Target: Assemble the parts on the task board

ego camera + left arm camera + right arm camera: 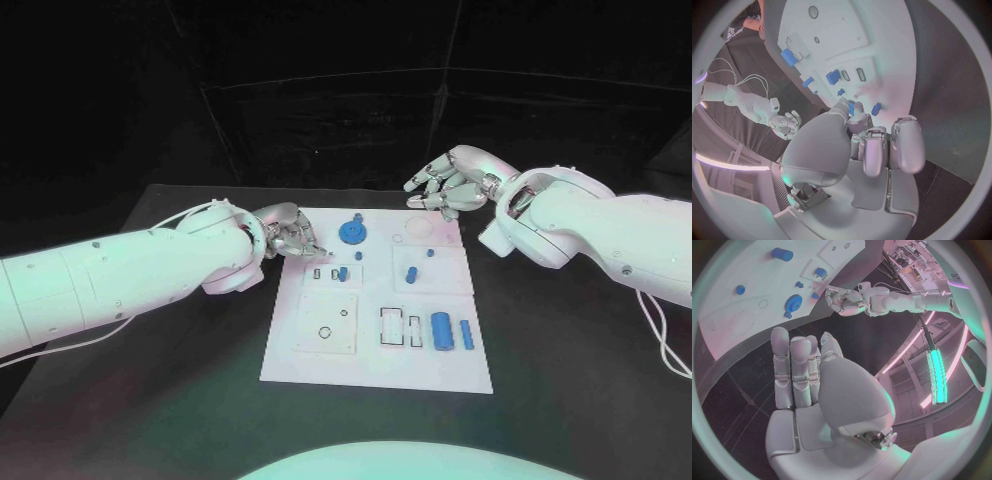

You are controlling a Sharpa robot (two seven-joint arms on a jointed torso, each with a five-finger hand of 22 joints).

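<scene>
The left robot hand [293, 237] hovers low over the far-left corner of the task board [310, 360], which lies flat on the black tabletop [173, 400]. Its fingers [906, 142] are curled in toward the palm with the tips pointing down at the board; whether anything small is pinched between them cannot be told (the fingertips hide that spot in both the head view and the left wrist view). Just beyond its fingertips lies a small blue part [340, 273], and a little further along the same edge stands the blue gear [353, 233], round and toothed.

The right robot hand [450, 186] is raised off the far-right corner of the board, well apart from the left one, palm turned toward the board. Its fingers [799, 367] lie partly bent and close side by side and hold nothing. Nearest below it is a pale round recess [420, 227] in the board.

Farther from both hands, toward the robot's body, a blue cylinder [441, 329] and a slimmer blue peg [467, 334] lie side by side, close to each other. Two more small blue pieces [413, 272] sit in a square panel between the hands.
</scene>
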